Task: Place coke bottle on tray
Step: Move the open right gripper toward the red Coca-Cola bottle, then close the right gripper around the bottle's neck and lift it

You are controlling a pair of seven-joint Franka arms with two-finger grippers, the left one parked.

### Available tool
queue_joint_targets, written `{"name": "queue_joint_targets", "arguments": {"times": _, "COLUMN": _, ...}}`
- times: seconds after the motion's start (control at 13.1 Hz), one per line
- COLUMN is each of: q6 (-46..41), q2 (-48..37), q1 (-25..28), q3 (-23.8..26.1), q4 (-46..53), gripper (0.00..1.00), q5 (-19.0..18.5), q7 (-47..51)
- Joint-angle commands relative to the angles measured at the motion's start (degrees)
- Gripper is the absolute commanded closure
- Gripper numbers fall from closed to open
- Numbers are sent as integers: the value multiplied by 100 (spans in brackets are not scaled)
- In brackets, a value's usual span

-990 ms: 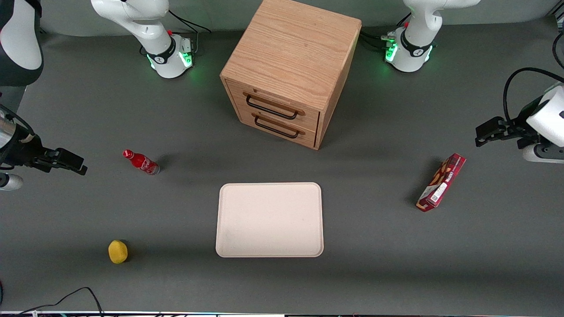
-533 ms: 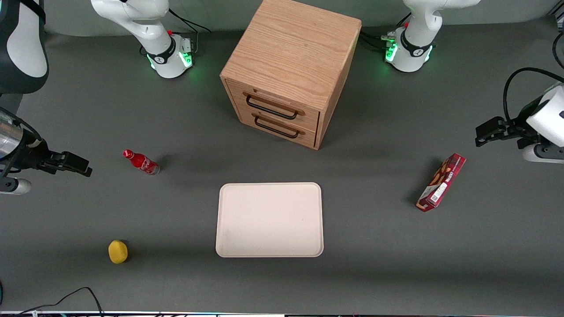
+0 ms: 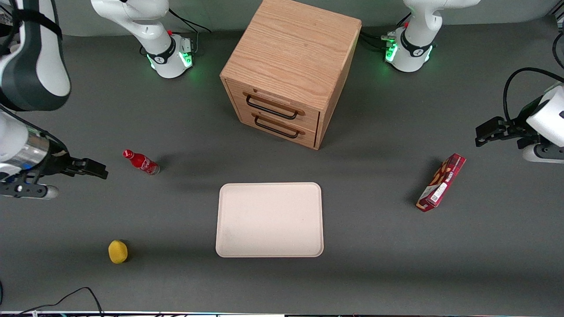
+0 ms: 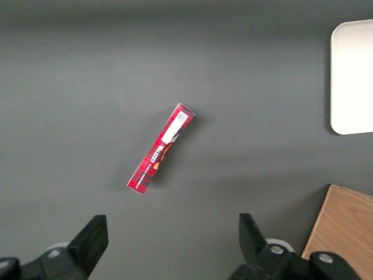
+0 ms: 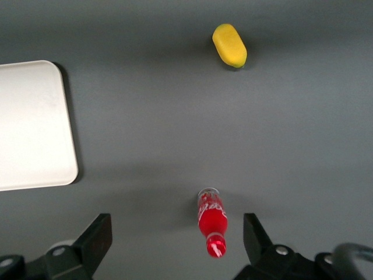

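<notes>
1. Red coke bottle (image 3: 141, 161) stands upright on the grey table (image 3: 379, 264), well below the gripper (image 3: 102, 171) and apart from it.
2. The gripper's fingers (image 5: 97, 236) are spread wide, holding nothing.
3. Cream tray (image 3: 269, 219) sits past the bottle; a yellow lemon (image 3: 117, 251) lies nearer the front camera.

Even overhead light, soft shadows, sharp focus, no glare
</notes>
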Motion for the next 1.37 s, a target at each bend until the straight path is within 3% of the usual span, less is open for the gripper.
{"name": "queue_joint_targets", "arguments": {"times": 0.0, "q6": 934, "q2": -602, "q1": -21, "q3": 35, "q4": -1253, "gripper": 0, "q5": 100, "q7": 32}}
{"name": "queue_joint_targets", "arguments": {"times": 0.76, "q6": 2183, "q2": -1438, "q1": -205, "q3": 114, "q4": -3346, "gripper": 0, "q5": 100, "q7": -309}}
{"name": "queue_joint_targets", "arguments": {"times": 0.91, "q6": 2388, "q2": -1412, "q1": -512, "q3": 123, "q4": -3506, "gripper": 5, "q5": 100, "q7": -810}}
{"name": "queue_joint_targets", "arguments": {"times": 1.14, "q6": 2607, "q2": -1508, "q1": -531, "q3": 219, "q4": -3831, "gripper": 22, "q5": 109, "q7": -847}}
{"name": "queue_joint_targets", "arguments": {"times": 1.3, "q6": 2870, "q2": -1500, "q1": -531, "q3": 308, "q4": -3998, "gripper": 28, "q5": 109, "q7": -812}}
